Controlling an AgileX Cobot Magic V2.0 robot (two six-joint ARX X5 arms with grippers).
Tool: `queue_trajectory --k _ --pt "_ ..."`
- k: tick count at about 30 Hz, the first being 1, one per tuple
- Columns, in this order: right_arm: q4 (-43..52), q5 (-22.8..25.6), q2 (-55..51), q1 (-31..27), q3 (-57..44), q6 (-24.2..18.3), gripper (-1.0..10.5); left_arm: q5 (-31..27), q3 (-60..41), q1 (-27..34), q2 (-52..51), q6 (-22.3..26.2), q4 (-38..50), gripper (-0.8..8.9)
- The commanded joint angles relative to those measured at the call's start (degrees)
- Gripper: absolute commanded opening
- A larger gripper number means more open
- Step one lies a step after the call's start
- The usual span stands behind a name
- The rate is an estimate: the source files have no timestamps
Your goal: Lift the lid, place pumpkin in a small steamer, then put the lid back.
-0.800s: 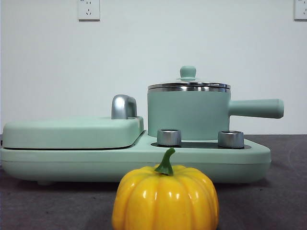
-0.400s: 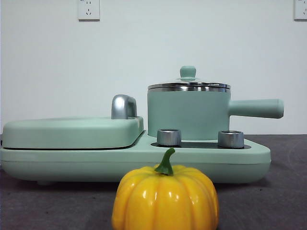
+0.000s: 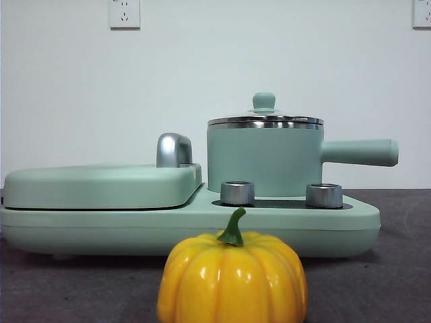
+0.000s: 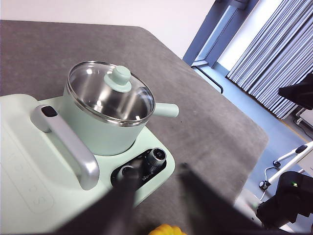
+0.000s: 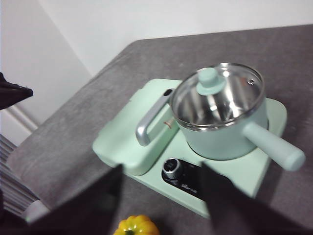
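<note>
The glossy, ribbed yellow-orange pumpkin (image 3: 232,279) with green stem sits on the table, near side of the small steamer (image 3: 264,160), whose lid (image 3: 264,118) is seated; only the wrist views show the left gripper (image 4: 155,196) and right gripper (image 5: 161,188), jaws partly open, empty.

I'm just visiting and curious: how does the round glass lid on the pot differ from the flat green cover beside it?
The lid is round clear glass with a steel rim; the flat cover is rectangular, opaque mint green. The lid has a small mint knob, the flat cover a long chrome handle. The lid sits on the small steamer, the flat cover on the grill side. Both are closed.
</note>
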Motion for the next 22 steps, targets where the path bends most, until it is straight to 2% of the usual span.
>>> queue_trajectory --k 1,3,13,18,22 --pt "0.3 0.3 0.2 0.2 0.9 -0.5 4.4 0.3 1.1 -0.3 0.5 0.3 0.4 4.69" --pt "0.3 0.3 0.2 0.2 0.9 -0.5 4.6 0.3 1.1 -0.3 0.6 -0.5 0.6 5.41" --pt "0.3 0.2 0.2 0.2 0.9 -0.5 4.6 -0.1 2.0 -2.8 6.3 -1.6 4.1 5.27" --pt "0.3 0.2 0.2 0.2 0.9 -0.5 4.6 -4.6 6.1 -6.5 14.4 -0.4 3.7 5.22" --pt "0.3 0.2 0.2 0.2 0.9 -0.6 4.6 -8.9 12.0 -10.1 23.0 2.7 3.3 5.22"
